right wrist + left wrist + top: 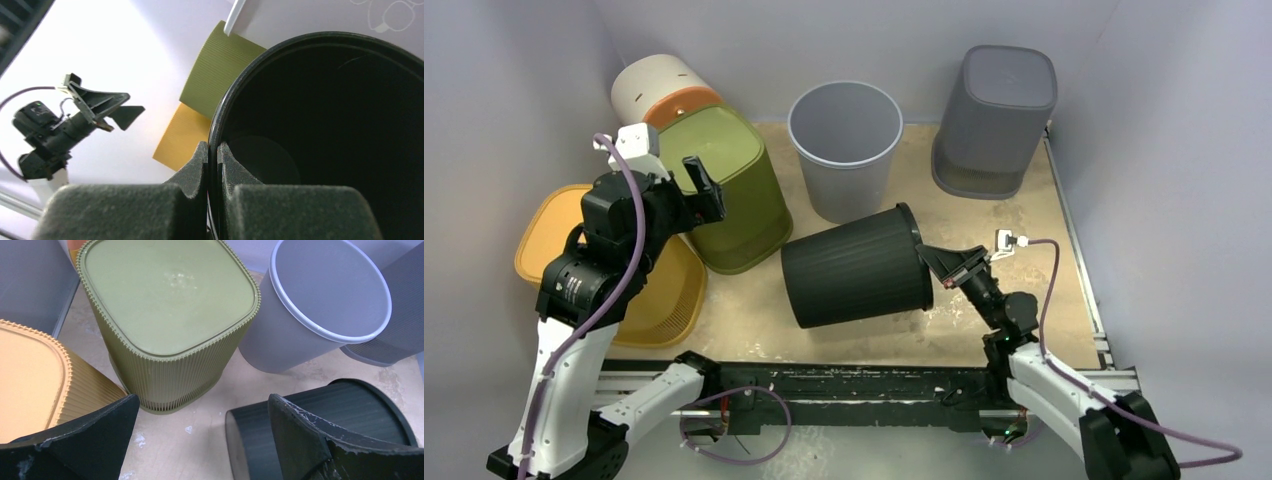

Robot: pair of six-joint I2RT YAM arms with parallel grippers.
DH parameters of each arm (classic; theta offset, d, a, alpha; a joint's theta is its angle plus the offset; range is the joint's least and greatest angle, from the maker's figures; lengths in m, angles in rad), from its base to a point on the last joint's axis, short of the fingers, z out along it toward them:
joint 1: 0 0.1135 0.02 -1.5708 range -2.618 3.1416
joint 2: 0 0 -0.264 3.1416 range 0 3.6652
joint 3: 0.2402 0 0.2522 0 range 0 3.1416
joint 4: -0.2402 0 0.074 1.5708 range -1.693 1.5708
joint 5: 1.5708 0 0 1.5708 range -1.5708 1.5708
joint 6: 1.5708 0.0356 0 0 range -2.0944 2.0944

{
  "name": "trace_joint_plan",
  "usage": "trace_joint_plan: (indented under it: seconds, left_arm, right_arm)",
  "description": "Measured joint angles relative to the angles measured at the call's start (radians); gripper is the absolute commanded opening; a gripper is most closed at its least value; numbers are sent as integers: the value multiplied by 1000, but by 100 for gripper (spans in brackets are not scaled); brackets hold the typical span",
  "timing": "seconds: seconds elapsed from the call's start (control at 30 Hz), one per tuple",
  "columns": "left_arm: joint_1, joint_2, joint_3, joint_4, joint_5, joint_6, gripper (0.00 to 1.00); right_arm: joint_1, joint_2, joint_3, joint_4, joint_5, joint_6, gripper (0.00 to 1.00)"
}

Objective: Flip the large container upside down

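A: Where is the black bin (856, 268)?
B: Nearly on its side at mid bench (924, 335), mouth toward the right hand (212, 155), which pinches the thin rim; the left hand (706, 188) hangs spread, apart from it.
A: The risk?
B: I think the rim may slip out; then the bin rolls against the olive bin (744, 170).

No text, label, brand or number can be read anywhere.

Olive bin (746, 190) bottom-up beside orange bin (664, 297), open pale grey bin (844, 150), dark grey bin (996, 120) at the back
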Motion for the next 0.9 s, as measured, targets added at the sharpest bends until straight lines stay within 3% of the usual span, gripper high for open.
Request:
trace_joint_plan:
  seconds: [0.1, 0.23, 0.43, 0.63, 0.77, 0.9]
  left_arm:
    - [0, -2, 0, -3, -5, 0, 97]
    - [0, 9, 0, -2, -5, 0, 97]
    - [0, 37, 10, -5, -5, 0, 97]
    - [0, 67, 39, -7, -5, 0, 97]
    - [0, 71, 57, -18, -11, 6, 97]
    - [0, 71, 61, -26, -17, 7, 97]
  right_arm:
    - [-2, -35, 3, -71, -1, -40, 0]
    - [0, 43, 37, -29, -14, -24, 0]
    - [98, 388, 113, 234, 9, 104, 0]
    - [283, 763, 361, 352, 47, 226, 0]
    - [328, 827, 427, 352, 44, 248, 0]
    - [298, 832, 386, 376, 40, 288, 0]
